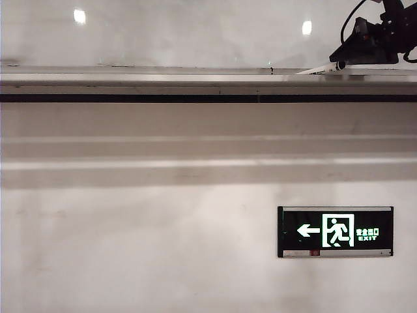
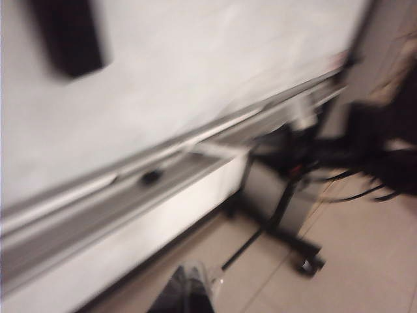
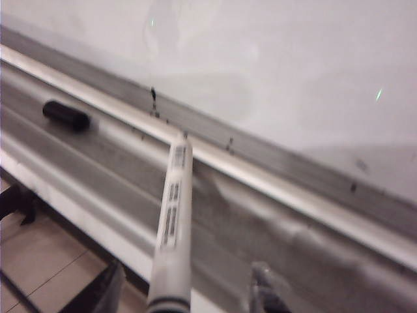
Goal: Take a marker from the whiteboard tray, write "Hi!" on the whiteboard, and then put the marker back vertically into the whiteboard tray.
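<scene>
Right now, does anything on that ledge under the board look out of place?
Yes. The marker leans slanted in the whiteboard tray, between the open right gripper's fingers, not upright. A black cap lies loose farther along the tray.

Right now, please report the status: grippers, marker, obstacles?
Right gripper open over the whiteboard tray. Marker between its fingers, tip on the tray. Left gripper blurred, away from tray. Black cap lies aside.

One marker (image 3: 172, 228), one whiteboard tray (image 1: 163, 79), one whiteboard (image 1: 182, 32), one exit sign (image 1: 335, 231)
</scene>
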